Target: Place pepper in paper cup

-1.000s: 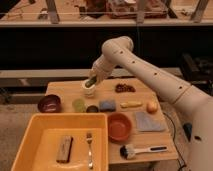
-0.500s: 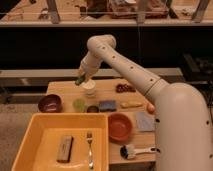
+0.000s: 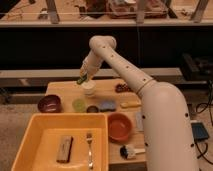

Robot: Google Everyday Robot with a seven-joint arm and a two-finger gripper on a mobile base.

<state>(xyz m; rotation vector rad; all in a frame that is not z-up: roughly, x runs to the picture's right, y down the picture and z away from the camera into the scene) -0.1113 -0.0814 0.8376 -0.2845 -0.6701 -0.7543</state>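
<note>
The white paper cup stands on the wooden table toward its back middle. My gripper hangs just above the cup's left rim, at the end of the white arm that arches over from the right. It is shut on the green pepper, whose lower end points down and sticks out just above and left of the cup. Most of the pepper is visible at the fingertips.
In front of the cup sit a small green cup, a tiny dark cup and a blue sponge. A maroon bowl is at the left, an orange bowl at the right. A yellow tray holds a brown block and a fork.
The arm has swung to the left and its elbow has risen. The gripper with the pepper shifted slightly left and stays just above the paper cup.
</note>
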